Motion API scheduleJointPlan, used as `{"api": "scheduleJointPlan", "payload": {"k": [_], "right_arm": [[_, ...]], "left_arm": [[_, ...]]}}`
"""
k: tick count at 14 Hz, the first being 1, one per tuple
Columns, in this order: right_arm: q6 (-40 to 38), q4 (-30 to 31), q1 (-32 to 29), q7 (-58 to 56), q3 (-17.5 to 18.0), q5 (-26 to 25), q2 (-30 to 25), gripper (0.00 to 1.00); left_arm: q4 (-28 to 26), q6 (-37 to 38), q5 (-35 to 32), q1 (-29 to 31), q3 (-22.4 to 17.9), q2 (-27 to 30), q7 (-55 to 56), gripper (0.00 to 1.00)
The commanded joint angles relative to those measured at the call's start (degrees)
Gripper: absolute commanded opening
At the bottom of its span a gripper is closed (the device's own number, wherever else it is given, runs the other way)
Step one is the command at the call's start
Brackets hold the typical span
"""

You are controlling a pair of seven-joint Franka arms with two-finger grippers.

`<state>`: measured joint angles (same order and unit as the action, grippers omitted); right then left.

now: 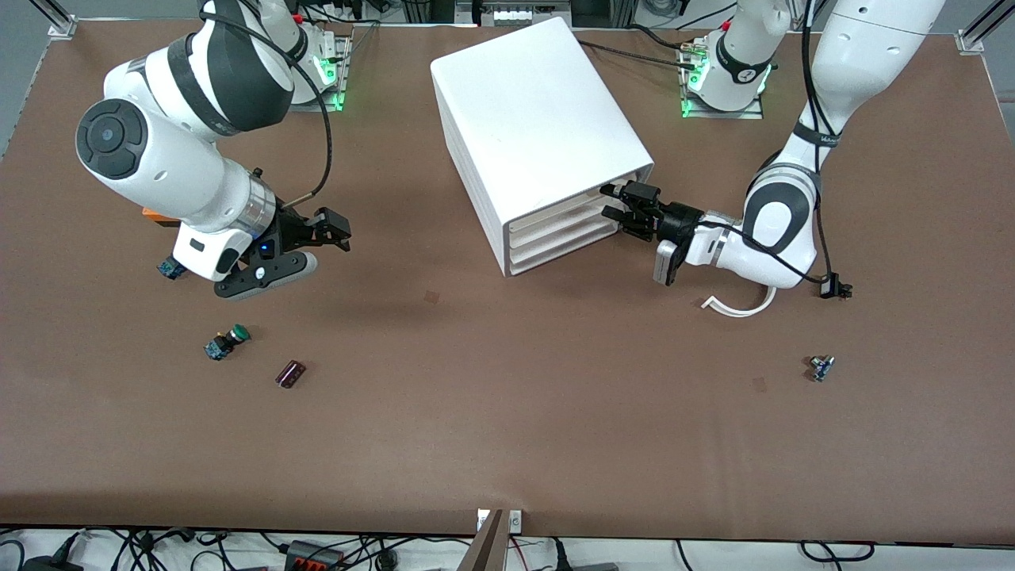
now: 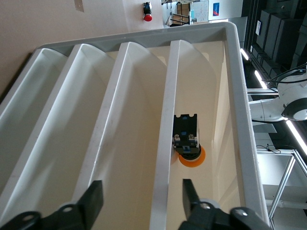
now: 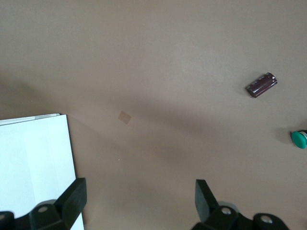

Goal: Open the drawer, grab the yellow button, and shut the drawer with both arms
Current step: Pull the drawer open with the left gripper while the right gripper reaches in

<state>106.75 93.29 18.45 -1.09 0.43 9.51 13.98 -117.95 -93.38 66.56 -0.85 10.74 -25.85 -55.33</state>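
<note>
The white cabinet (image 1: 531,119) stands mid-table, its stacked drawer fronts turned toward the left arm's end. My left gripper (image 1: 609,201) is at the front of the uppermost drawer (image 1: 572,211). In the left wrist view this gripper (image 2: 141,196) is open, with one finger on each side of the drawer's front lip (image 2: 165,120) and a gap at each. The button (image 2: 188,146), with an orange cap and a black-and-blue body, lies inside that drawer just past the lip. My right gripper (image 1: 317,246) hangs open and empty over bare table (image 3: 139,199) beside the cabinet, toward the right arm's end.
A green-capped button (image 1: 228,341) (image 3: 300,139) and a dark cylinder (image 1: 290,374) (image 3: 261,85) lie nearer the front camera than the right gripper. A red-capped button (image 2: 147,12) sits on the table. A white curved strip (image 1: 741,305) and a small part (image 1: 821,367) lie toward the left arm's end.
</note>
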Motion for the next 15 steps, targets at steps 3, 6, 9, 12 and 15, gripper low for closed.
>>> {"api": "scheduleJointPlan", "payload": {"k": [3,6,9,12,15], "right_arm": [[-0.22,-1.36,0.19,-1.01,-0.34,0.68,0.43,1.0],[-0.4,-2.5,0.01,-0.49,-0.43,0.86,0.43,1.0],[-0.14,-2.77,0.45,0.3,-0.34,1.03,0.52,1.0],[-0.05,-2.94,0.45,0.3,-0.34,1.04,0.61,1.0],[1.01,-4.52,1.41,0.22,-0.26,1.12,2.09,1.0]], "left_arm": [[-0.35,0.91,1.37,0.32,1.13,0.71,-2.23,0.54],[-0.26,1.18,1.29,0.76,1.04,0.62,-3.29,0.23],[0.26,1.0,1.29,0.76,1.04,0.53,-3.38,0.03],[1.4,0.83,1.2,0.76,0.95,0.45,-3.2,0.01],[5.52,0.74,0.5,1.02,0.08,-2.17,-2.5,0.01]]}}
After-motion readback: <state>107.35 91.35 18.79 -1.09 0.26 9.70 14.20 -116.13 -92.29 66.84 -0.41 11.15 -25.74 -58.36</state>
